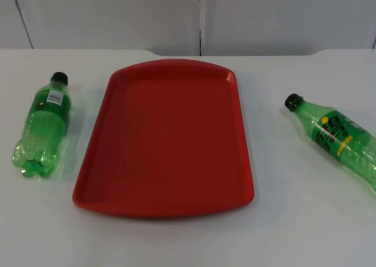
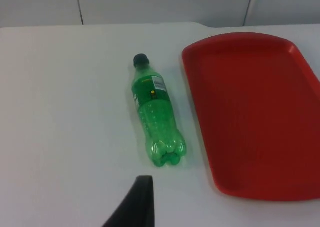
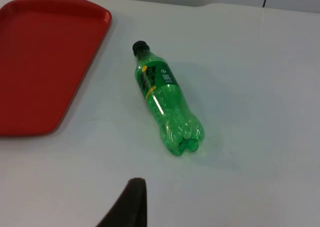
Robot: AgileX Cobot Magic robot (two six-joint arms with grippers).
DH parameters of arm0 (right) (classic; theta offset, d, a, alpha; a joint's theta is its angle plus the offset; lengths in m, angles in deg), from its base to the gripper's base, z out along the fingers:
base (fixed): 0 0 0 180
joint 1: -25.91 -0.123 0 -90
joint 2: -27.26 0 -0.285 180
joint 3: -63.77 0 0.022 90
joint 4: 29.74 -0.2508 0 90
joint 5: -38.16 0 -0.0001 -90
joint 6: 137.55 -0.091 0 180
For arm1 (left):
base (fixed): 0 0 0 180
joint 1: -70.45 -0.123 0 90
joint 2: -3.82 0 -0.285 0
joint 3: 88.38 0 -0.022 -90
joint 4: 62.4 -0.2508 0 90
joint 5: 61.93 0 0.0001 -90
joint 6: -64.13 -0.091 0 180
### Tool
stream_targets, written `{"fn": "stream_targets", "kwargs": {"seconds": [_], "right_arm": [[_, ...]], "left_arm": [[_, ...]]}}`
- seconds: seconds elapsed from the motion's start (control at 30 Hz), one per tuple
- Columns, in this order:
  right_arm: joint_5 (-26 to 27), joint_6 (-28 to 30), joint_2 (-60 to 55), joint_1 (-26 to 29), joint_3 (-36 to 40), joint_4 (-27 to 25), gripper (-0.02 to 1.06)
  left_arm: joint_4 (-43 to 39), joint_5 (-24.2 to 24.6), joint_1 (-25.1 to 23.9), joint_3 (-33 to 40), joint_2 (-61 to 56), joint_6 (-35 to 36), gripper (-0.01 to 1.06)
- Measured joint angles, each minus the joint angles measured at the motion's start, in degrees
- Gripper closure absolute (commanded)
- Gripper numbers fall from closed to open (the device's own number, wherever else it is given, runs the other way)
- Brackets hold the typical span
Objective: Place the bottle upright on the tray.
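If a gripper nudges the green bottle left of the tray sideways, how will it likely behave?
The left bottle lies on its side on the smooth white table, so it probably rolls. It looks empty, so likely light, and its thin plastic wall may dent under a squeeze.

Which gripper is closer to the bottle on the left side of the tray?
Left. The left gripper is high above the table, facing the left bottle; the right gripper faces the right bottle, across the tray.
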Motion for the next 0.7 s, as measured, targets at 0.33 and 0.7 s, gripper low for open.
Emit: {"fn": "stream_targets", "kwargs": {"seconds": [0.33,0.7], "right_arm": [[0.0,0.0,0.0,0.0,0.0,0.0,-0.01],[0.0,0.0,0.0,0.0,0.0,0.0,-0.01]], "left_arm": [[3.4,-5.4,0.0,-1.5,10.5,0.0,0.0],[3.5,-10.3,0.0,-11.0,26.1,0.0,0.0]]}}
